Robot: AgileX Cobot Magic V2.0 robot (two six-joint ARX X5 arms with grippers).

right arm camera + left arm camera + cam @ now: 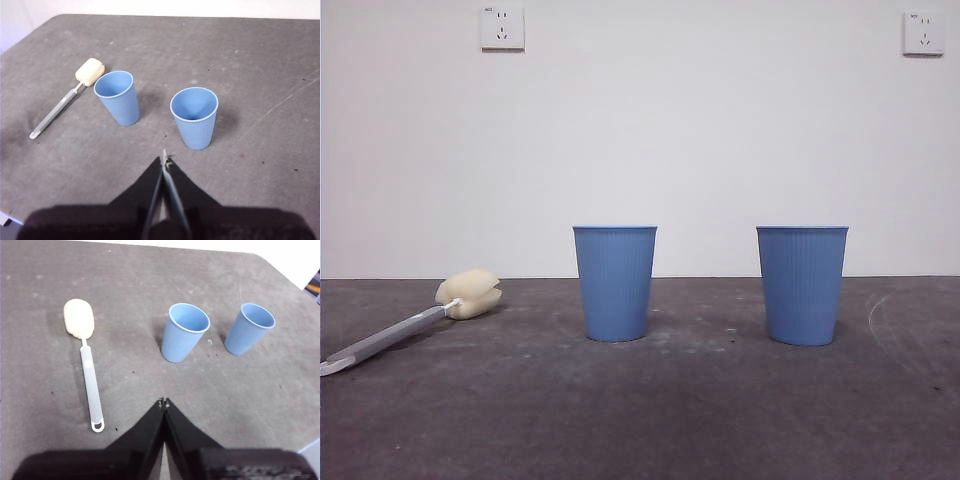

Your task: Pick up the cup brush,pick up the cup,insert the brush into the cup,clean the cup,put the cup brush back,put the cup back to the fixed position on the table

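Note:
The cup brush (420,320) lies flat on the table (650,420) at the left, its cream sponge head (470,294) pointing toward the wall. It also shows as the cup brush (86,357) and the cup brush (67,97) in the wrist views. Two blue ribbed cups stand upright: one cup (614,282) in the middle, a second cup (801,284) to its right. Both arms hang above the near side of the table, out of the front view. The left gripper (163,402) is shut and empty. The right gripper (165,159) is shut and empty, nearest the right cup (194,117).
A white wall with two sockets (502,28) rises behind the table's far edge. The table's rounded corners show in the wrist views, at the corner (280,275) and the corner (35,30). A pale curved scuff (876,318) marks the surface at the right.

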